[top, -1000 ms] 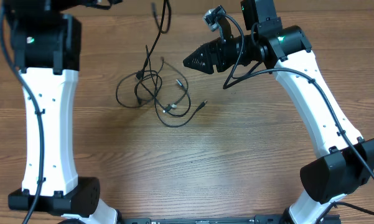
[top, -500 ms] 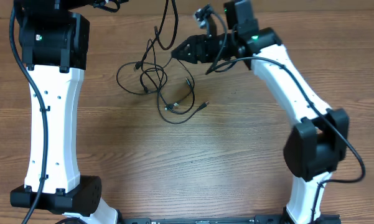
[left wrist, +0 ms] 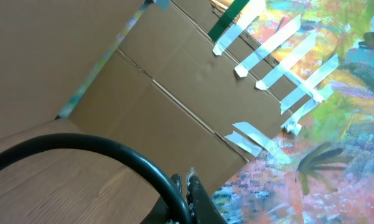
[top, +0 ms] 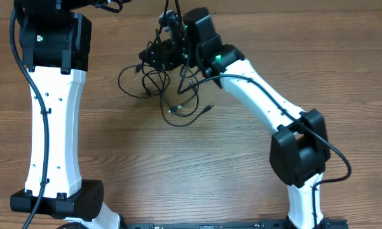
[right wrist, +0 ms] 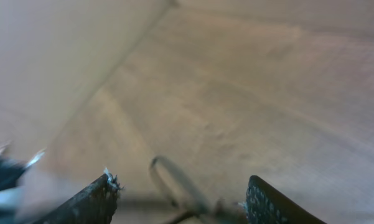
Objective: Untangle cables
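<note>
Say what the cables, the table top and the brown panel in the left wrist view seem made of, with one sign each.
The cables: likely plastic-sheathed wire, matte black; they lie in limp loops.
The table top: wood or wood-look laminate, low sheen; grain streaks show, but not which.
The brown panel: cardboard, dull, with fold creases and pale tape strips.

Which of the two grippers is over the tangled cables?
The right gripper: its open jaws hang over the cables. The left arm stands well to the left of them.

right wrist view blurred | cables (top: 171,110) partly hidden under right gripper (top: 143,60)
</note>
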You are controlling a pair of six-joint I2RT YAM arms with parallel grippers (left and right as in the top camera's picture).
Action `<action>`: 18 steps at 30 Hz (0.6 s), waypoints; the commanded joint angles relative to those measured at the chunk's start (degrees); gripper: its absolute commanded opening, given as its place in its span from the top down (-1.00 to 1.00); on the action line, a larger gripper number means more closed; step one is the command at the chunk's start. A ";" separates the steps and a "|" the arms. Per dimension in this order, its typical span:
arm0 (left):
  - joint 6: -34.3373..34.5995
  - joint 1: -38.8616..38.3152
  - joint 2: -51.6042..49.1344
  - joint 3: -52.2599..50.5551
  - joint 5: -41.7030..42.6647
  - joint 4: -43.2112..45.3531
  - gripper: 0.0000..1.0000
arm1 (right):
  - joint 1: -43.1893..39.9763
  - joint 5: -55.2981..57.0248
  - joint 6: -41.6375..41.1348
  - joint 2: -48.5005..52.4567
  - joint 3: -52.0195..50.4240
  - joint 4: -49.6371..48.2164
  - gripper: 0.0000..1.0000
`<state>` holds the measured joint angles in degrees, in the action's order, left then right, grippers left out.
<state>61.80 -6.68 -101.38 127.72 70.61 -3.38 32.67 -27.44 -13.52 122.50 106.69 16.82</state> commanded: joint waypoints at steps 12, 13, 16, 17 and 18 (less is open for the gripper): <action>1.66 3.15 0.52 0.63 -0.59 0.50 0.91 | -1.84 12.46 -6.45 6.84 0.13 8.39 0.92; 1.66 4.26 0.52 0.63 -0.94 0.55 0.91 | -2.54 12.41 -7.93 6.84 0.13 11.56 0.92; 1.68 9.25 0.55 0.63 -2.01 0.74 0.92 | -5.68 12.41 -9.22 6.84 0.11 22.05 0.92; 1.70 10.97 0.57 0.63 -2.21 0.79 0.92 | -6.69 12.44 -9.20 6.84 0.13 24.63 0.92; 2.21 12.98 0.57 0.63 -2.32 1.09 0.92 | -8.02 12.46 -9.01 6.86 0.11 28.09 0.92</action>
<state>63.35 0.71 -101.38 127.72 70.32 -3.33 29.04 -16.27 -20.01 129.19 106.72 39.55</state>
